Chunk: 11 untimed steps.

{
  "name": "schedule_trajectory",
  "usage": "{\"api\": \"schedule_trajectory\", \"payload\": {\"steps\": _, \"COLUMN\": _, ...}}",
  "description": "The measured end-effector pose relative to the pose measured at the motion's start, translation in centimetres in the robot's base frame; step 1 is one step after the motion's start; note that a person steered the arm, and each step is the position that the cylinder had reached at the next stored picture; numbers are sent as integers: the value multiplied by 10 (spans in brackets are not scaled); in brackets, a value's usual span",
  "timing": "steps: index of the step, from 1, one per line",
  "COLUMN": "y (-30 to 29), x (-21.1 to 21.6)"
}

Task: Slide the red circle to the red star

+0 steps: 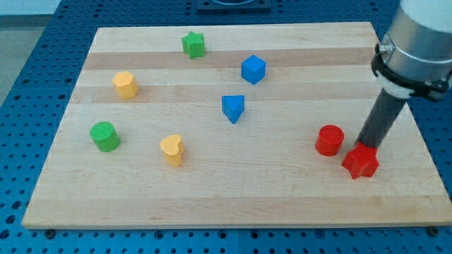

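So no jaws on this rig, nothing held, just the rod. On the board the red star sits near-right, red circle just left of it. My tip is behind the star, so I'd circle around to the circle's left and nudge gently right.

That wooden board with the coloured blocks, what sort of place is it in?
Probably a robotics lab bench: a wooden board lies on a blue perforated table, and a robot arm's rod ends with my tip beside the red star.

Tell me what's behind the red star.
My rod stands just behind the red star, toward the view's top; my tip's end is hidden by it. The red circle sits to its left.
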<state>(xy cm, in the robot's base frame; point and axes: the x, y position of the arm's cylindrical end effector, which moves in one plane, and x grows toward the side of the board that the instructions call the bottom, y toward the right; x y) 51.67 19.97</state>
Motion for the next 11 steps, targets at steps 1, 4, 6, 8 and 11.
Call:
{"api": "schedule_trajectory", "payload": {"steps": 1, "y": 0, "x": 8}}
{"api": "schedule_trajectory", "payload": {"steps": 4, "y": 0, "x": -61}}
{"api": "schedule_trajectory", "payload": {"steps": 6, "y": -93, "x": -65}}
{"api": "schedule_trajectory", "payload": {"steps": 8, "y": -65, "x": -46}}
{"api": "schedule_trajectory", "payload": {"steps": 11, "y": -63, "x": -19}}
